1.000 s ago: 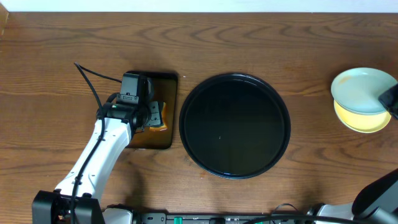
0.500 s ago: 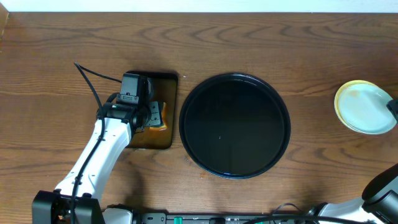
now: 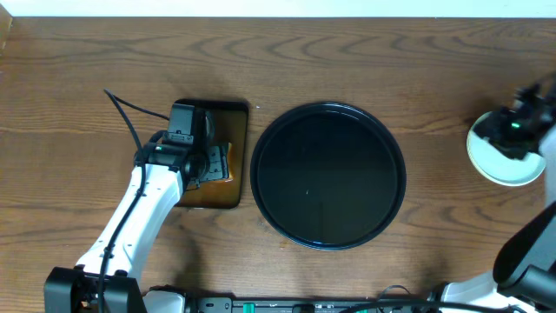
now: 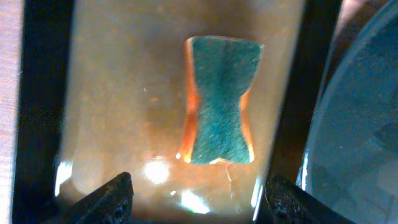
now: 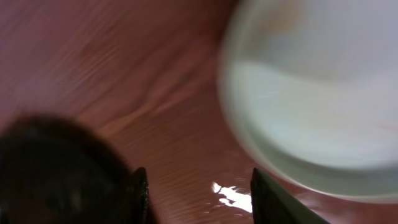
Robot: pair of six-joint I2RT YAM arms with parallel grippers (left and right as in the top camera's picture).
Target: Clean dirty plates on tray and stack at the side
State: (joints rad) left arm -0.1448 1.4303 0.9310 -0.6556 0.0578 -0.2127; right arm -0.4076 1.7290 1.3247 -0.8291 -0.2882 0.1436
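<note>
The plates [image 3: 506, 165] sit stacked on the table at the far right, a pale mint one on top, with the right arm [image 3: 519, 122] partly over them. In the blurred right wrist view the top plate [image 5: 311, 93] fills the upper right. My right gripper [image 5: 199, 196] is open over bare wood beside it, holding nothing. The round black tray [image 3: 326, 176] lies at centre with nothing on it. My left gripper [image 4: 199, 202] stands open above a green and orange sponge [image 4: 221, 118], its fingers apart from it.
The sponge [image 3: 221, 163] lies in a small rectangular brown tray [image 3: 213, 196] just left of the black tray. A black cable [image 3: 130, 109] trails from the left arm. A dark blurred shape [image 5: 50, 168] fills the lower left of the right wrist view.
The right gripper set the mint plate onto the yellow one, opened and now hovers over the stack. The left gripper's jaws have spread wider over the sponge; the left arm has not moved.
</note>
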